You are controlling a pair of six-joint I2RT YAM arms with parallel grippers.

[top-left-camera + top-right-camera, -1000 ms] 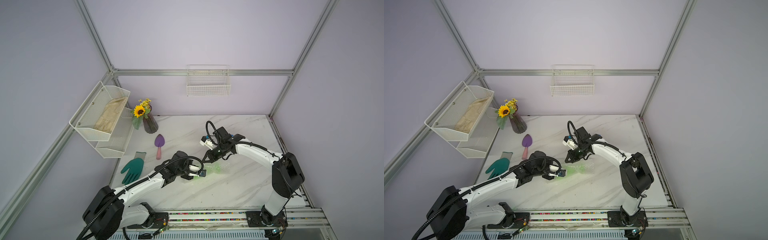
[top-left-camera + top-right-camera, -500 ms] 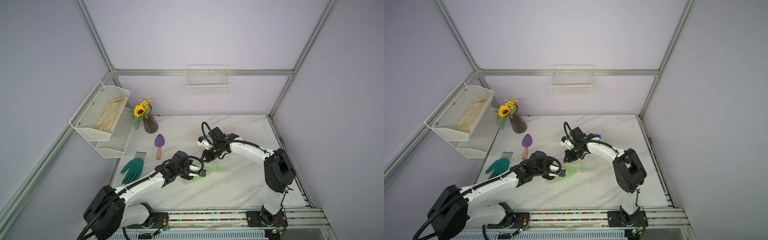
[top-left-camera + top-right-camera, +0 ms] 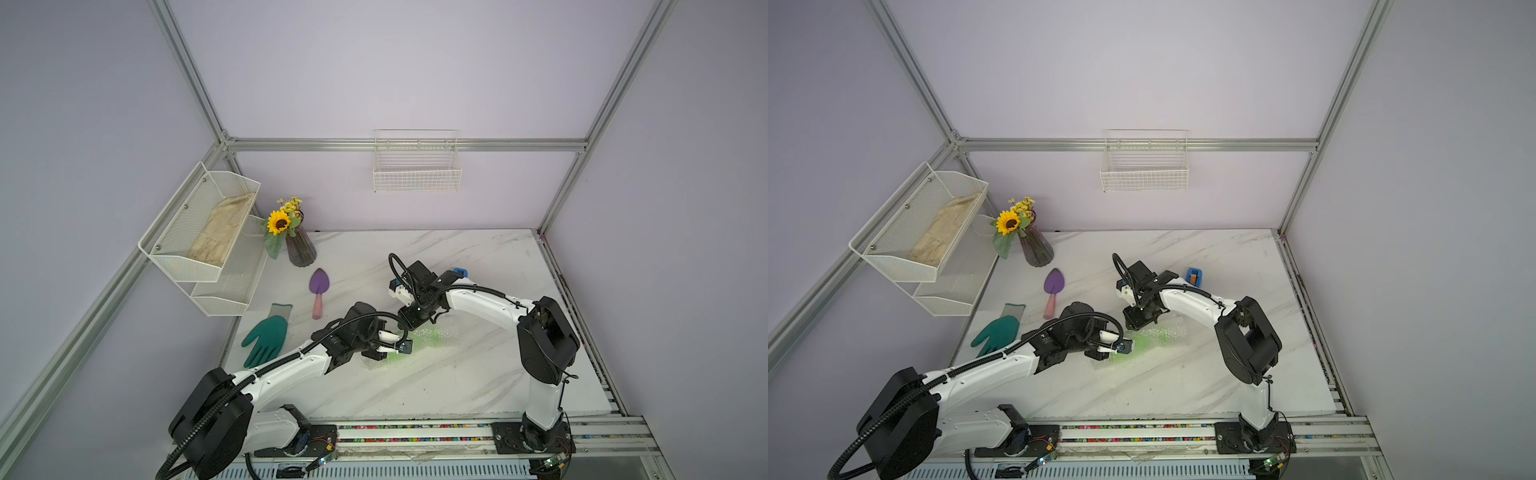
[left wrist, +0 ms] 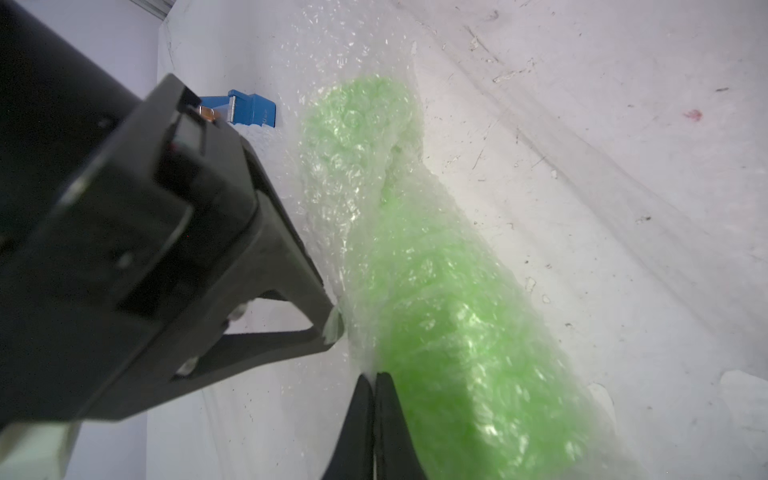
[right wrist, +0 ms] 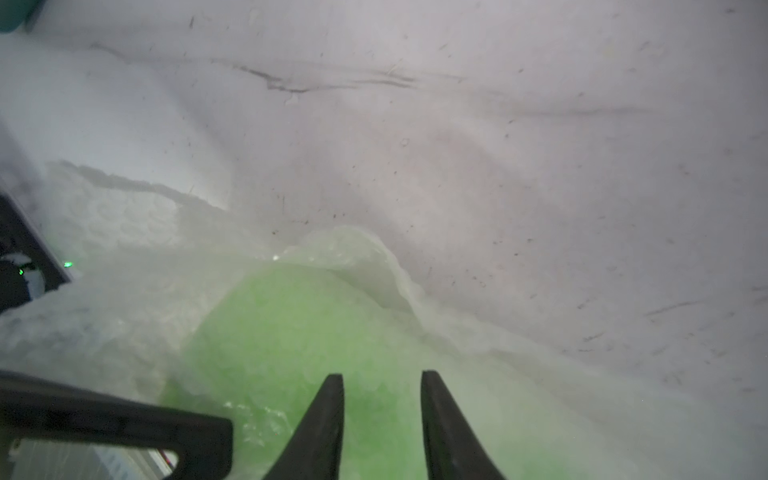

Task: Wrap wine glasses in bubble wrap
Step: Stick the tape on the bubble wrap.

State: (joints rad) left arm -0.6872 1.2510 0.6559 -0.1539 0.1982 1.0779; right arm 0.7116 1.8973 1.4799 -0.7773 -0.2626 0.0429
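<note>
over bubble wrap (image 3: pixel 446 331), right arm (image 3: pixel 478 301) angled down

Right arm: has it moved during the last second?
Yes. In both top views the right arm has swung toward the purple trowel, uncovering the blue tape dispenser behind it. The right gripper stands open at the bubble wrap.

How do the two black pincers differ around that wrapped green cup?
The left pincer is shut, while the right pincer is open, tips apart. The left pincer's tips meet at the edge of the clear bubble wrap; the right pincer's point at the lime-green plastic goblet inside. Both are black, at the same bundle.
</note>
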